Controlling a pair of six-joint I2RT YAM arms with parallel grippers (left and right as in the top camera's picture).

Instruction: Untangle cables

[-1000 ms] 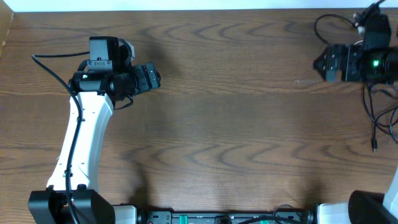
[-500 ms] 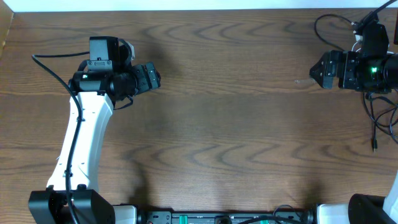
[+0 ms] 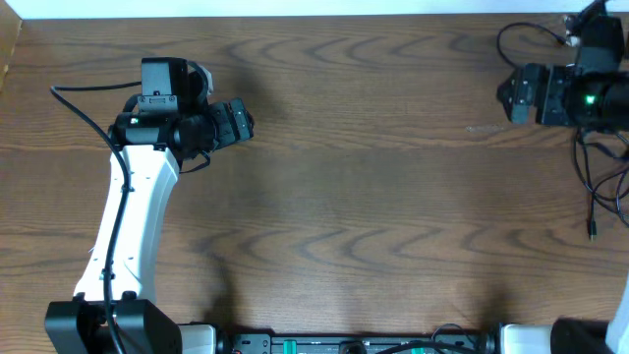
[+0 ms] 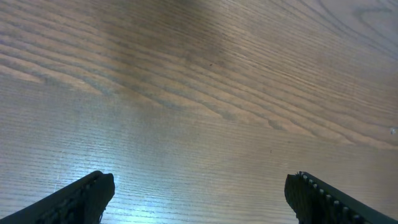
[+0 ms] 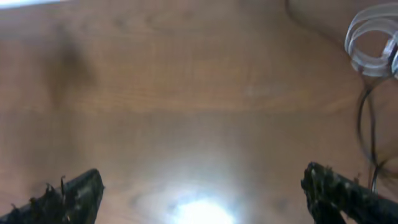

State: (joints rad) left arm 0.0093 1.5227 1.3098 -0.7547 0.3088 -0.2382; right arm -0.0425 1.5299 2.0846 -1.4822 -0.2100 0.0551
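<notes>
The thin black cable (image 3: pixel 593 202) lies at the table's far right. One loop of it (image 3: pixel 501 37) is at the back and a plug end (image 3: pixel 592 233) points to the front. A bit of the coiled white cable (image 3: pixel 566 29) shows beside the right arm. In the right wrist view the white coil (image 5: pixel 373 40) sits top right, with the black cable (image 5: pixel 364 124) running down from it. My right gripper (image 3: pixel 503 96) (image 5: pixel 202 193) is open and empty, left of the cables. My left gripper (image 3: pixel 248 120) (image 4: pixel 199 193) is open and empty over bare wood, far from them.
The brown wooden table (image 3: pixel 354 197) fills the view. Its back edge (image 3: pixel 295 16) meets a white strip. The left arm's white link (image 3: pixel 128 216) reaches in from the front left. Fixed black wires hang on both arms.
The right gripper dipped a little toward the front left half a second ago and has returned toward the back right. The left arm has not moved.
</notes>
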